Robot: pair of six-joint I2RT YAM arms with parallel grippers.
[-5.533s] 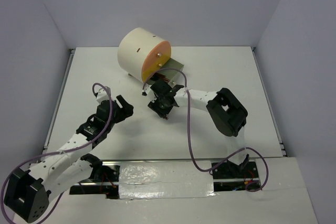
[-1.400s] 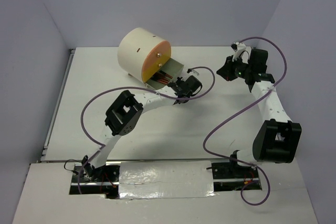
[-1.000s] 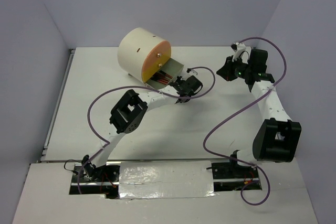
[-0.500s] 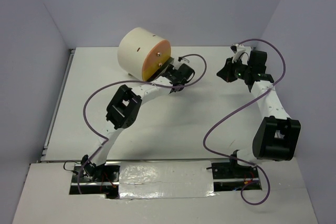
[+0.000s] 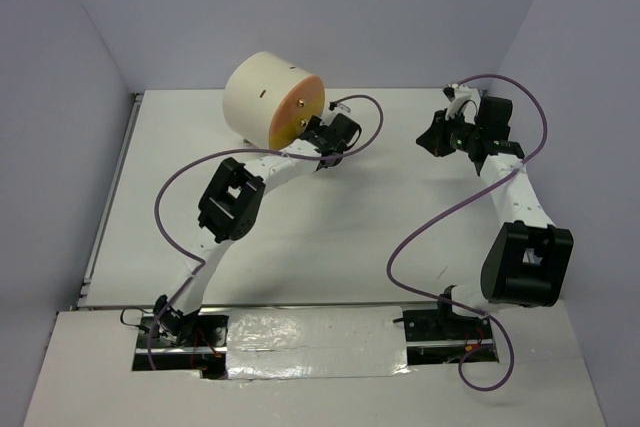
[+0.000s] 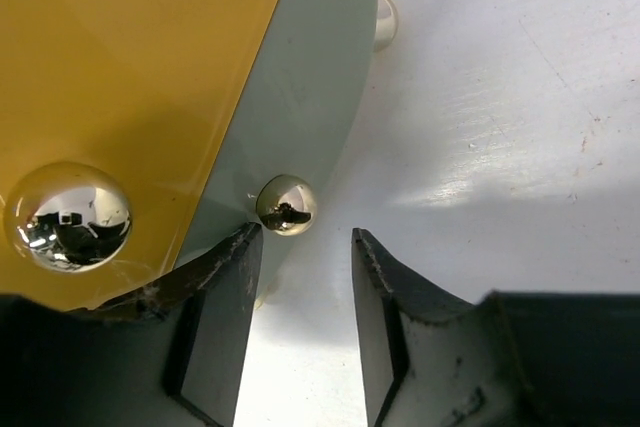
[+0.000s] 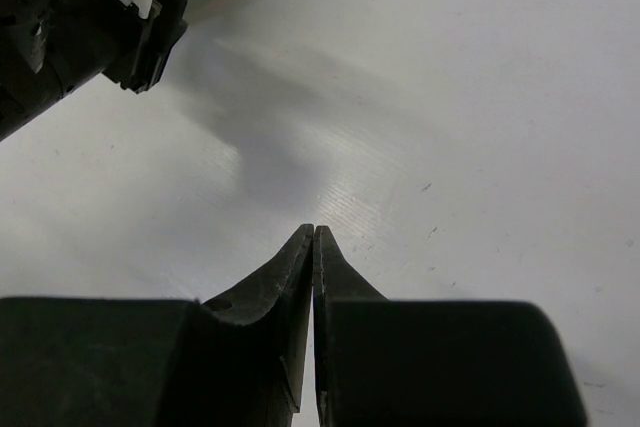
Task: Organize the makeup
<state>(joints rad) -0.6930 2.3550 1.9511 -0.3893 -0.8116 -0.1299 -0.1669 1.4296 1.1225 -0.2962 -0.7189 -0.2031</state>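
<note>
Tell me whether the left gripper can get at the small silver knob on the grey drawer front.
Probably yes. The left gripper is open with the small silver knob just ahead of its gap, nearer one finger, and nothing lies between.

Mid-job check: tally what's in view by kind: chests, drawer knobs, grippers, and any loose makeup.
Chest: 1
Drawer knobs: 3
Grippers: 2, left gripper and right gripper
Loose makeup: 0 in view
Total: 6
</note>
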